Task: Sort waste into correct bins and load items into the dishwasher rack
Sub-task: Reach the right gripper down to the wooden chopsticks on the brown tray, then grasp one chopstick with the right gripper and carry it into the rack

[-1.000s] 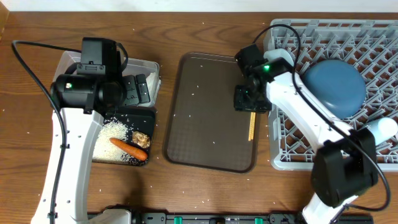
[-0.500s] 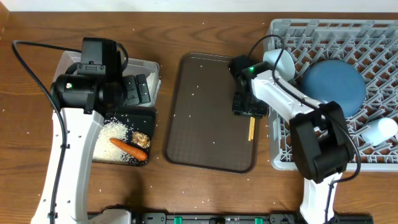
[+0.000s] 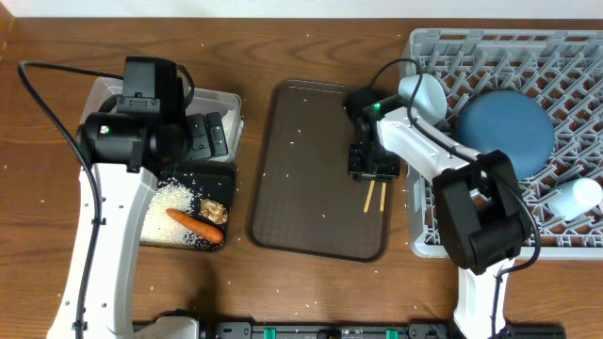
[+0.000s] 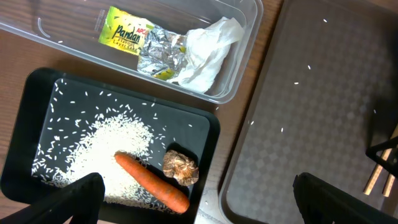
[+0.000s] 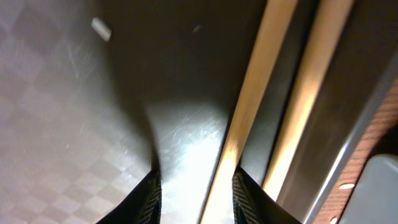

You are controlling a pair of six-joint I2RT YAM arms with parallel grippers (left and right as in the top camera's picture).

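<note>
A pair of wooden chopsticks (image 3: pixel 375 195) lies at the right edge of the brown serving tray (image 3: pixel 301 179). My right gripper (image 3: pixel 370 168) is open and low over their upper end. In the right wrist view one chopstick (image 5: pixel 249 93) lies between the fingers (image 5: pixel 198 193), against the right one; the other lies just outside. My left gripper (image 3: pixel 205 139) is open and empty above the bins (image 4: pixel 196 202). The clear tub (image 4: pixel 245 37) holds the crumpled wrapper (image 4: pixel 155 50). The black tray (image 4: pixel 37 93) holds rice (image 4: pixel 106 143), the carrot (image 4: pixel 152 182) and the brown scrap (image 4: pixel 180 168).
The grey dishwasher rack (image 3: pixel 490 235) stands at the right with the dark-blue plate (image 3: pixel 507 130), a white bowl-like piece (image 3: pixel 424 91) at its left edge and another white piece (image 3: pixel 577 198) at the right. Loose rice grains dot the serving tray and table.
My right gripper has shifted a little left and down onto the chopsticks. The two sticks now lie slightly apart, the left one farther from the tray's rim. The left arm has not moved.
</note>
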